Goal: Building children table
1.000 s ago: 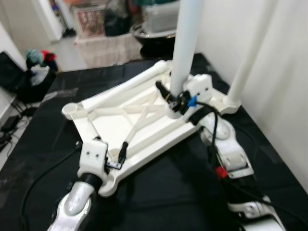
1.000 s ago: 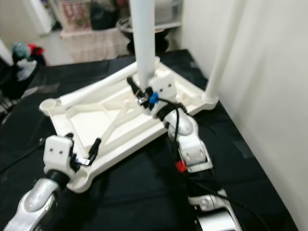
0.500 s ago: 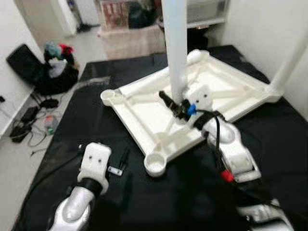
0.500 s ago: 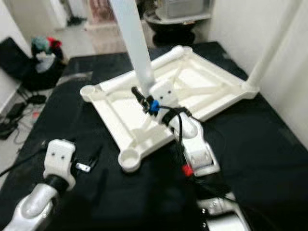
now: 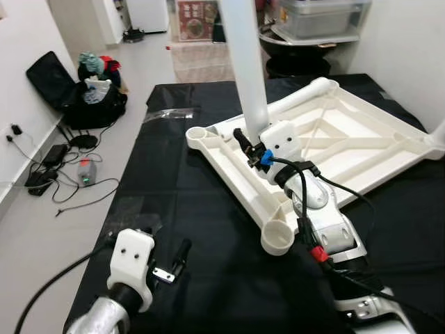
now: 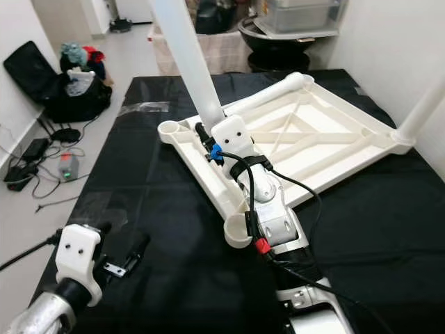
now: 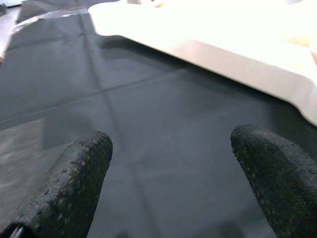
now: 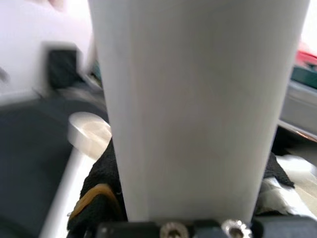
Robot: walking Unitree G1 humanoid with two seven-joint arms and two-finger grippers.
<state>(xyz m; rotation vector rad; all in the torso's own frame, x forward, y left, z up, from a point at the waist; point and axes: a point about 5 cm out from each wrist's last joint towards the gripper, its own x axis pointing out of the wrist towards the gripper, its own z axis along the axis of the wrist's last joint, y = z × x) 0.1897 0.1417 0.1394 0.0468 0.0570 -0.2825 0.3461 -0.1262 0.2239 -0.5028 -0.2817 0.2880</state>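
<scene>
Right pincer (image 5: 245, 141) clamps a white table leg (image 5: 243, 66) upright over the inverted white tabletop (image 5: 361, 149). Left pincer (image 5: 175, 259), fingers spread wide and holding nothing, hovers above the black surface (image 5: 208, 209).

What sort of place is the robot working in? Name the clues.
Probably a room in a home: a black bag and cables lie on the tiled floor, with storage boxes behind the black work table.

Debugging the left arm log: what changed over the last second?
The left gripper moved away from the tabletop rim and now hovers open over the black mat, apart from it. The camera view shifted a lot too. The right gripper stays clamped on the white leg; another leg stays mounted.
</scene>
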